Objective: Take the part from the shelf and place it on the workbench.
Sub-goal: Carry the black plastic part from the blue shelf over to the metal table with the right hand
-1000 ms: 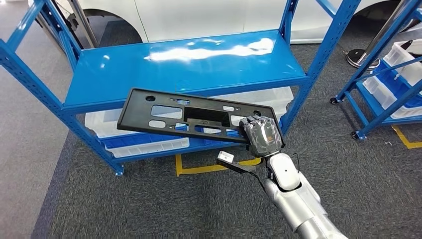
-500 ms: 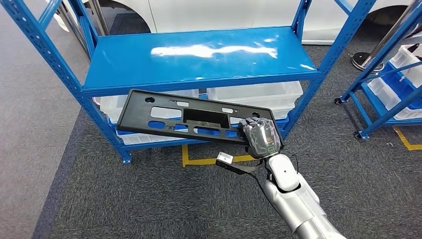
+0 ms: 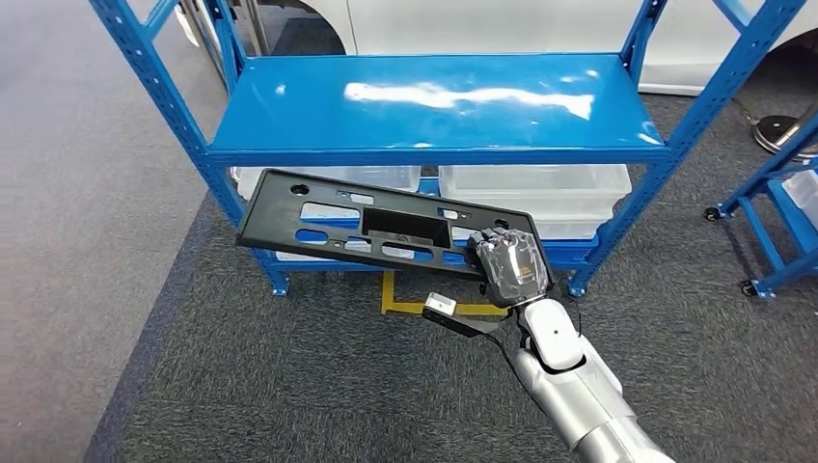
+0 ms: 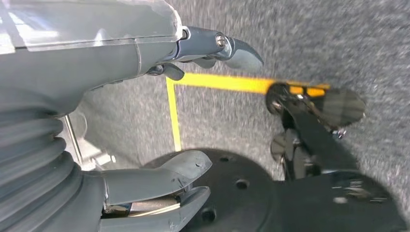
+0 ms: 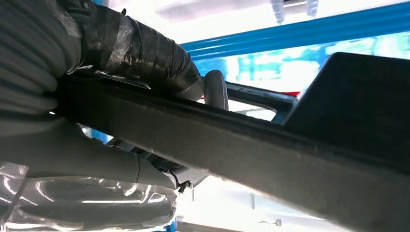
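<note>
Part (image 3: 371,227) end clamped between right hand (image 3: 509,267) fingers (image 5: 145,53), seemingly.

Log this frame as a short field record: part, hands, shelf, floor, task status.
part: black flat panel with cut-outs, held in the air in front of the shelf
right hand: right hand grips the panel's one end
left hand: left hand holds nothing, fingers apart, above the floor
shelf: blue shelf, top board bare; clear bins below
floor: grey carpet, yellow tape
task status: part off the shelf, not yet placed
</note>
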Tool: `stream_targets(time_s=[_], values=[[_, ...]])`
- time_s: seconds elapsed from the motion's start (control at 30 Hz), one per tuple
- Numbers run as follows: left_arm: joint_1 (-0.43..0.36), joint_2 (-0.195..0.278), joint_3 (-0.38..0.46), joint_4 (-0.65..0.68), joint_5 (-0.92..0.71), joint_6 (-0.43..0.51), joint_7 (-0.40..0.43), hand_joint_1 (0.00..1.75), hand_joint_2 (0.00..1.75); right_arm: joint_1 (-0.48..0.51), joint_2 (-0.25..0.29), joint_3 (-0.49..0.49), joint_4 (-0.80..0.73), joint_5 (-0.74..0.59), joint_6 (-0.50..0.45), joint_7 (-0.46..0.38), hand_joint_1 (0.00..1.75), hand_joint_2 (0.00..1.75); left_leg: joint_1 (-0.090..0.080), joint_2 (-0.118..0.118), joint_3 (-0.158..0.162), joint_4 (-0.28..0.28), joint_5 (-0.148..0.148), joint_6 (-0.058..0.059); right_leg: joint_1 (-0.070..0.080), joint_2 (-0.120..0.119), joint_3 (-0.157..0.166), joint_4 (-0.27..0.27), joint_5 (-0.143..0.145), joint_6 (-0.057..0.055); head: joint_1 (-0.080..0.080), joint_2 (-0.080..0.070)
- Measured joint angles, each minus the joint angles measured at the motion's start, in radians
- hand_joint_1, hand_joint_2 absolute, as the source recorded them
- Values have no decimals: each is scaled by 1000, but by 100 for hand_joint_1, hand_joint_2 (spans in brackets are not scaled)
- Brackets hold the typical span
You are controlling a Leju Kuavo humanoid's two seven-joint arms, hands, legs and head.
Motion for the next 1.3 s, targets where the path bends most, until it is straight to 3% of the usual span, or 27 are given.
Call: stream_targets(time_s=[0.03, 0.07, 0.1, 0.17, 0.23, 0.33, 0.4, 0.47, 0.53, 0.57, 0.6, 0.63, 0.7, 0.77, 0.83, 0.87, 0.9, 0.97, 1.0, 1.07, 1.1, 1.13, 1.2, 1.23, 1.27, 1.3], values=[[1, 0, 0, 0, 0, 0, 0, 0, 175, 1, 0, 0, 0, -1, 0, 1, 175, 175, 2, 4, -19, 42, -10, -4, 1, -14, -3, 3, 0, 0, 0, 0], [2, 0, 0, 0, -1, 0, 0, 0, 175, 2, -1, 0, 1, -1, 1, 1, 175, 175, 4, 8, -21, 49, -2, -8, 1, -27, -6, 7, -1, 0, 0, 0], [3, 0, 0, 0, -1, 0, 0, 0, 175, 3, -1, 0, 1, -1, 1, 1, 175, 175, 6, 14, -3, 15, 22, -10, 0, -39, -9, 11, -2, 1, 0, 0], [2, 1, 0, 0, -3, 0, 0, 0, 175, 2, -1, 0, 1, -1, 1, 0, 175, 175, 5, 46, 67, -113, 80, -8, 1, -60, -12, 20, -5, 7, 0, 0], [2, 2, 0, 0, -4, 0, -1, 0, 175, 2, -2, 0, 1, -1, 1, 0, 175, 175, 0, 68, 108, -194, 105, 3, 5, -77, -13, 26, -7, 17, 1, 0], [4, 2, 0, 0, -5, 0, -1, 0, 175, 1, -2, 0, 0, -2, 1, 0, 175, 175, -3, 45, 103, -207, 117, 27, 6, -94, -10, 24, -4, 37, 1, 0], [5, 1, 0, 0, -5, 0, -1, 0, 175, 1, -2, 0, 0, -3, 1, 0, 175, 175, 1, 27, 99, -214, 131, 43, 1, -56, -22, 55, -34, 47, 1, 0], [4, 1, 0, 0, -5, 0, -1, 0, 175, 3, -5, 0, 1, -4, 2, 0, 175, 175, 2, 8, 90, -217, 142, 55, -2, 0, -64, 162, -107, 52, 1, 0], [4, 1, 0, 0, -5, 1, -1, 0, 175, 8, -9, 0, 1, -5, 2, 0, 175, 175, 0, -16, 79, -214, 148, 58, -2, 18, -111, 282, -160, 52, 2, 0], [4, 1, 0, 0, -5, 1, -2, 0, 175, 11, -10, 0, 1, -5, 2, 0, 175, 175, -1, -30, 75, -212, 150, 58, -2, 20, -116, 300, -160, 50, 1, 0], [4, 1, 0, 0, -5, 1, -2, 0, 175, 13, -11, 0, 1, -5, 2, 0, 175, 175, -2, -45, 72, -209, 152, 57, -1, 22, -101, 278, -141, 47, 2, 0], [4, 1, 0, 0, -5, 1, -2, 0, 175, 13, -11, 0, 1, -5, 2, 0, 175, 175, -2, -59, 70, -207, 153, 55, -1, 30, -68, 221, -108, 43, 1, 0], [4, 0, 0, 0, -5, 1, -2, 0, 175, 12, -13, 0, 1, -5, 2, 0, 175, 175, -2, -83, 65, -202, 156, 49, -2, 76, 2, 88, -57, 34, 1, 0], [3, -2, 0, 0, -5, 1, -2, 0, 175, 10, -16, 0, 0, -6, 4, -1, 175, 175, 1, -107, 55, -201, 163, 37, -1, 105, 27, 31, -45, 30, 1, 0], [6, -2, 1, 0, -5, 1, -2, 0, 175, 10, -17, 0, -1, -8, 7, -2, 175, 175, 4, -129, 46, -204, 171, 21, -2, 85, 27, 25, -40, 25, 2, 0], [7, -1, 2, 0, -5, 1, -2, 0, 175, 10, -17, 0, -3, -8, 8, -2, 175, 175, 2, -120, 41, -199, 168, 16, -4, 71, 28, 20, -36, 19, 1, 0], [7, -1, 2, 0, -5, 2, -1, 0, 175, 10, -17, 0, -6, -8, 10, -2, 175, 175, 0, -96, 31, -180, 154, 12, -6, 57, 29, 14, -32, 13, -1, 0], [6, -1, 2, 0, -5, 3, -1, 0, 175, 11, -17, 0, -10, -9, 12, -2, 175, 175, -3, -26, -13, -81, 93, 5, -6, 27, 28, 8, -26, 4, -5, 0], [5, -1, 2, 0, -5, 3, 0, 0, 175, 11, -18, 0, -11, -10, 12, -2, 175, 175, -1, -6, -42, -13, 59, 2, -4, 12, 26, 9, -26, 3, -6, 0], [5, -2, 2, 0, -5, 3, 0, 0, 175, 15, -20, 0, -11, -10, 14, -2, 175, 175, 2, 7, -75, 74, 28, -4, -1, -20, 23, 10, -26, 3, -6, 0], [6, -1, 2, 0, -5, 3, 0, 0, 175, 16, -20, 0, -11, -10, 15, -3, 175, 175, 3, 10, -63, 64, 40, -6, -1, -35, 23, 11, -26, 3, -6, 0], [6, -1, 3, 0, -5, 3, 0, 0, 175, 17, -20, 0, -12, -10, 15, -4, 175, 175, 4, 18, -31, 13, 68, -5, -1, -49, 23, 12, -27, 4, -6, 0], [5, -1, 3, 0, -5, 4, 1, 0, 175, 18, -21, 0, -17, -10, 15, -5, 175, 175, -2, 64, 52, -128, 117, 2, 3, -74, 25, 15, -30, 10, -6, 0], [4, -1, 3, 0, -5, 5, 2, 0, 175, 18, -22, 0, -21, -9, 15, -5, 175, 175, -6, 83, 78, -177, 130, 9, 7, -85, 26, 16, -32, 15, -6, 0], [4, -1, 3, 0, -6, 5, 5, 0, 175, 19, -23, 0, -26, -8, 15, -5, 175, 175, -10, 94, 87, -200, 132, 17, 11, -95, 27, 17, -33, 19, -5, 0], [5, -1, 3, 0, -7, 5, 8, 0, 175, 21, -23, 0, -31, -6, 15, -5, 175, 175, -14, 89, 86, -204, 131, 24, 14, -106, 28, 16, -33, 24, -4, 0]])
